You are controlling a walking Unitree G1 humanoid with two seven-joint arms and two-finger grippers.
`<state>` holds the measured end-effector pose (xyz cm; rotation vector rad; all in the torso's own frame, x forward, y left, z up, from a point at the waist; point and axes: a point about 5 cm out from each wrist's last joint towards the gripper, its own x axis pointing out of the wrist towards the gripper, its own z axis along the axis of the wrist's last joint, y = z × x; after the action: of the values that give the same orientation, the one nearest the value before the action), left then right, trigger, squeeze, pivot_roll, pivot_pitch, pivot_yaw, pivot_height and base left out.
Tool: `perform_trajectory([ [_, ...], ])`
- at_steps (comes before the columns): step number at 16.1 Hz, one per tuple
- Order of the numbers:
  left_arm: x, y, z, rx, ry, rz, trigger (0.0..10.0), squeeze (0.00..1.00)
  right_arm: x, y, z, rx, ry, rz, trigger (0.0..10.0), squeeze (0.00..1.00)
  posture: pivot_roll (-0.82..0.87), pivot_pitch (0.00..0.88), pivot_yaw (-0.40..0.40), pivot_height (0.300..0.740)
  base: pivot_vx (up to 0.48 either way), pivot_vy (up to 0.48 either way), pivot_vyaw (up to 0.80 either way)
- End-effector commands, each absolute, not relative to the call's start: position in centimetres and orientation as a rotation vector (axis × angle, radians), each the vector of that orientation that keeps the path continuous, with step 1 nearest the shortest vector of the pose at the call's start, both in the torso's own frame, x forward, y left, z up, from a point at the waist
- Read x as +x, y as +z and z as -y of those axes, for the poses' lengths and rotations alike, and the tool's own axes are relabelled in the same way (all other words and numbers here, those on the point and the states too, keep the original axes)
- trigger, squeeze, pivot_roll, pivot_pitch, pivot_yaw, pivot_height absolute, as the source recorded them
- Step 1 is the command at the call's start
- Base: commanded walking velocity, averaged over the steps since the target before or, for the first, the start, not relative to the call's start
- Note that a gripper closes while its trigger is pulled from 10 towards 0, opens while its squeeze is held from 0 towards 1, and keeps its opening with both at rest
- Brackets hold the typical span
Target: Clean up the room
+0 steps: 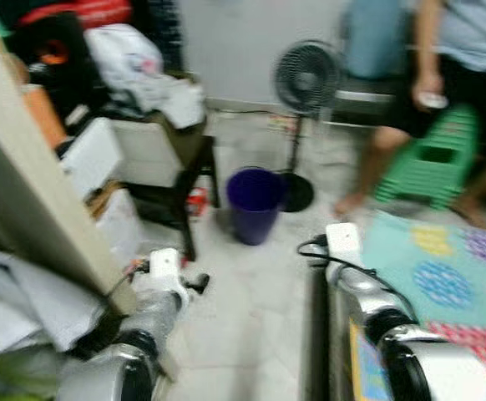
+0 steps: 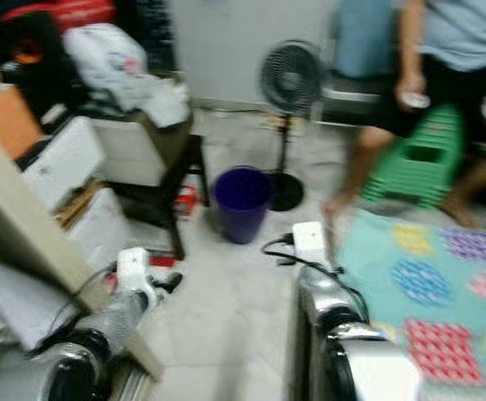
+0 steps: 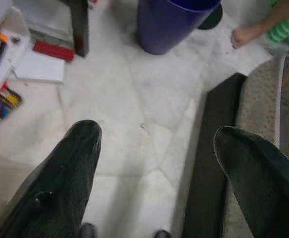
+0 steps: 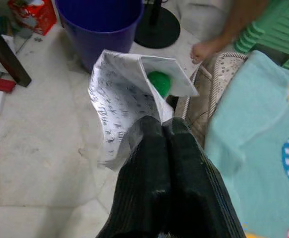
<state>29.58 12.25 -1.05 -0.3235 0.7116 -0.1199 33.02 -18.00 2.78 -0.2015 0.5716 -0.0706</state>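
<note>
Left side: a chair [image 1: 172,159] piled with clothes [image 1: 143,63], with boxes [image 1: 88,154] beside it and books [image 3: 5,94] and a red item [image 3: 53,50] lying on the floor [image 3: 129,124]. These remain untidied.

Left gripper [image 3: 154,168]: jaws apart, empty, held low over bare floor near the chair leg [image 3: 79,25].

Centre: a purple bin [image 1: 253,203] stands on the floor just beside the base of a fan [image 1: 306,79]. A red carton [image 4: 33,12] lies near the bin.

Right gripper [image 4: 165,126]: jaws together, clamped on a wrapper [image 4: 127,99], white with dark print and a green patch. The wrapper hangs in the air near the bin, not yet over its opening. The bin's contents cannot be made out.

Right side: a teal cloth [image 1: 443,267] with coloured patches lies on a raised mattress. A seated person [image 1: 443,50] and a green stool [image 1: 435,159] are behind it.

Status, as a judgement: one piece of litter is picked up and close to disposal. Remaining: drop the wrapper in the bin, then collect the carton, the red item and the books.
</note>
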Motion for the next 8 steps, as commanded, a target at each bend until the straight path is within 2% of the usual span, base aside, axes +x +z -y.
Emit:
perform_trajectory([
  [1, 29.94, -0.75, -12.99, -0.309, -0.106, -0.705, 10.0, 0.00, 33.32, 3.05, 17.38, -0.199, -0.056, -0.562, 10.0, 0.00, -0.10, 0.000, -0.004, 0.740, 0.274, 0.000, 0.00],
  [2, 29.94, -0.75, -12.99, -0.310, -0.106, -0.704, 10.0, 0.00, 33.31, 3.04, 17.36, -0.199, -0.056, -0.563, 10.0, 0.00, -0.10, 0.000, -0.004, 0.740, 0.270, 0.000, 0.00],
  [7, 29.91, -0.77, -12.92, -0.311, -0.109, -0.706, 10.0, 0.00, 33.22, 2.93, 17.42, -0.206, -0.055, -0.571, 10.0, 0.00, -0.10, 0.000, -0.004, 0.740, 0.000, 0.000, 0.00],
  [8, 29.91, -0.77, -12.92, -0.311, -0.109, -0.706, 10.0, 0.00, 33.21, 2.91, 17.44, -0.207, -0.056, -0.572, 10.0, 0.00, -0.10, 0.000, -0.004, 0.740, 0.000, 0.000, -0.54],
])
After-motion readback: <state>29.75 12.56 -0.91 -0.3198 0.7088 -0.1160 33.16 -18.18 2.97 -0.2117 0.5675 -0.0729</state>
